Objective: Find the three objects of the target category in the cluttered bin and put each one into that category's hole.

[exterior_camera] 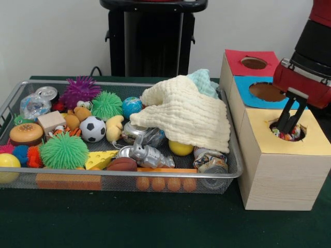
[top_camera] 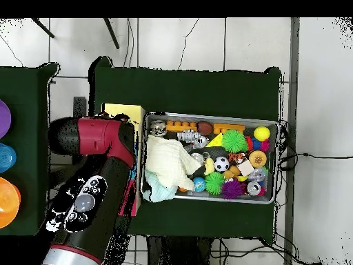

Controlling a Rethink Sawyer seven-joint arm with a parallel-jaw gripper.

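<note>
Over the yellow-topped wooden box [exterior_camera: 283,165], gripper [exterior_camera: 287,125] reaching into its round hole [exterior_camera: 287,131], fingers close together among small multicoloured objects, grasp unclear, wire mesh bin [exterior_camera: 129,176] alongside crowded with spiky balls, soccer ball [exterior_camera: 92,128], cream cloth [exterior_camera: 187,114].

A: Arm [top_camera: 96,179] casing was red at the wrist, black on the upper link, with a grey band near its base.

B: Noted. Black link carried white speckled markings and a grey round button; gripper [exterior_camera: 289,120] fingers were thin, dark.
</note>
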